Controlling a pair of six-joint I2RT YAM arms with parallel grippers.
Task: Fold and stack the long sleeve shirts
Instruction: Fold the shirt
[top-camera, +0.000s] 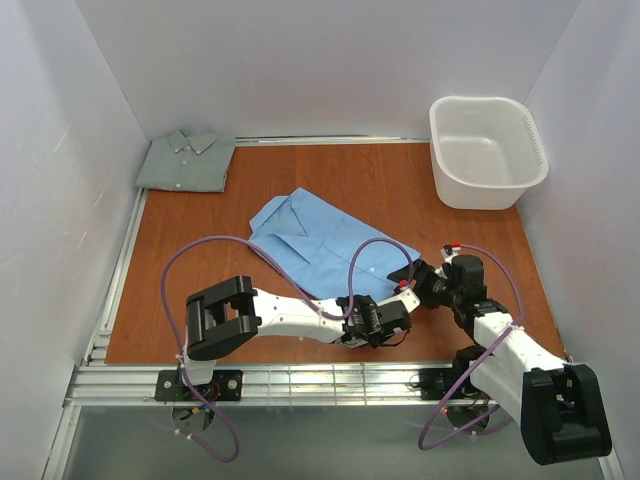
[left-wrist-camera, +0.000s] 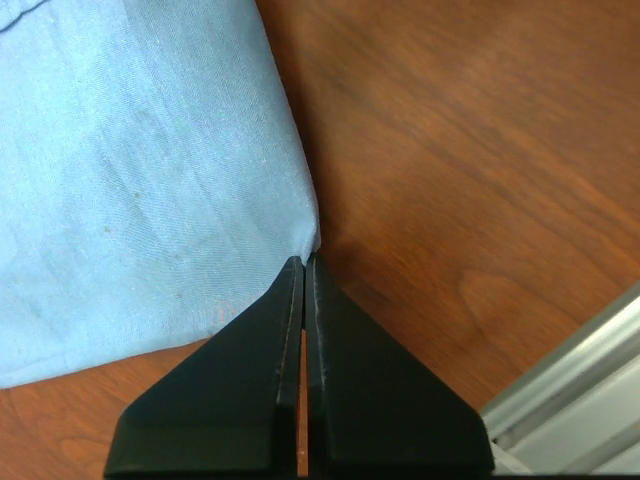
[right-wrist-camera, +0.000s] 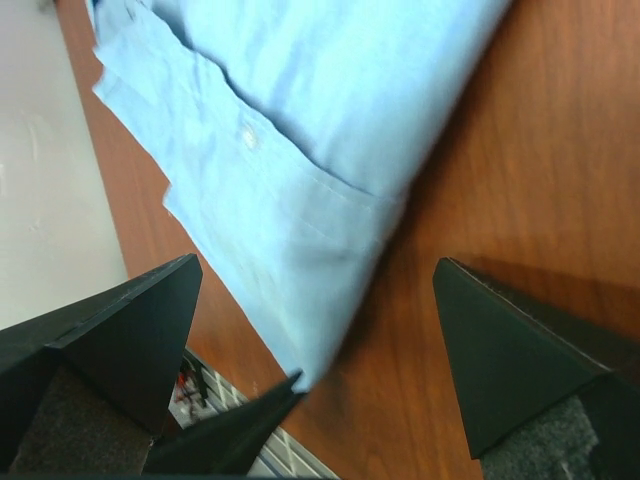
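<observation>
Two collared shirts lie on the reddish-brown table (top-camera: 380, 180). The sky-blue shirt (top-camera: 320, 245) lies creased and partly folded over in the middle, and its near-right corner lies right at both grippers. The left gripper (left-wrist-camera: 305, 262) has its jaws pressed together, tips touching that corner; whether any cloth is caught between them cannot be told. The right gripper (right-wrist-camera: 315, 262) is spread wide near the same corner, with the cloth's edge lying between its fingers. The grey-green shirt (top-camera: 187, 160) sits folded, collar up, in the far-left corner, well apart from both arms. Only the overhead view shows it and the white plastic basket (top-camera: 480, 185) at far right. Only the right wrist view shows a small white button and a stitched seam on the blue cloth.
</observation>
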